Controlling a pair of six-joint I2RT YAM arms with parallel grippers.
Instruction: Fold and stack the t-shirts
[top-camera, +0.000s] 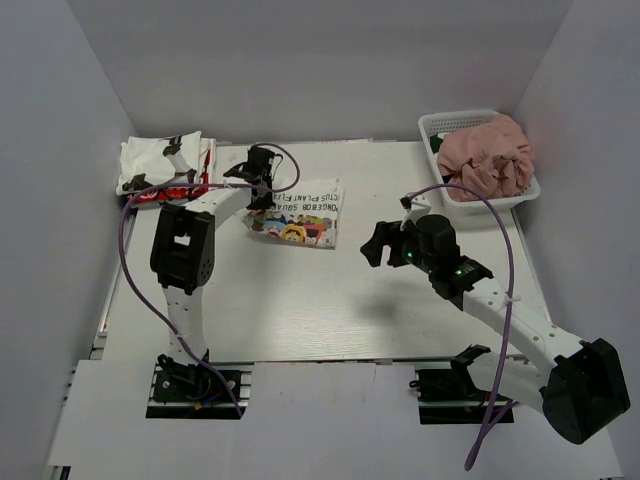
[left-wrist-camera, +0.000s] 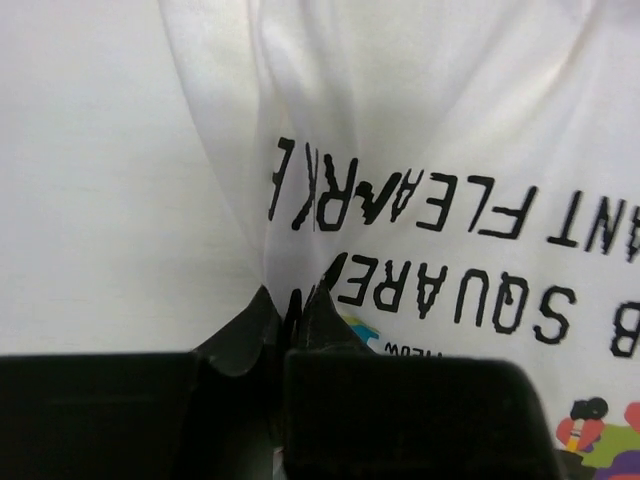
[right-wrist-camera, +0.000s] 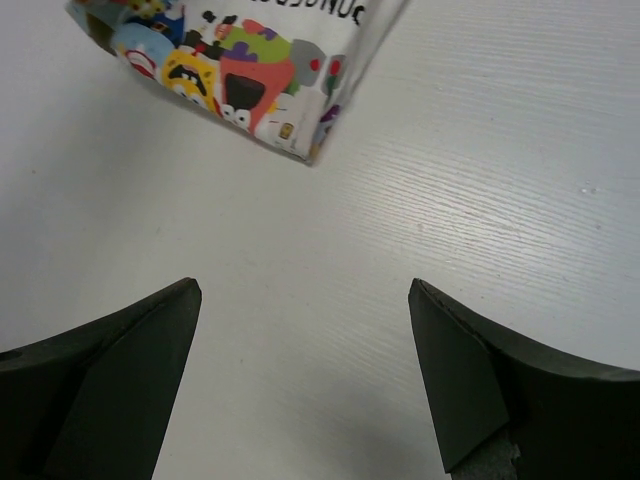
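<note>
white t-shirt (left-wrist-camera: 450, 110) | black print, upside down: "…B SQUARE", "…ANT FLEA" | remainder cut off

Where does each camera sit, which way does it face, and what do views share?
Top external: above and behind the bases, looking down on the table; both arms, left gripper on the printed white t-shirt, right gripper open beside it.
Left wrist: on the left arm, looking along its fingers, pinched on that shirt's fold.
Right wrist: on the right arm, facing down at the table between spread fingers.
Shared: the printed shirt, in all three.
</note>
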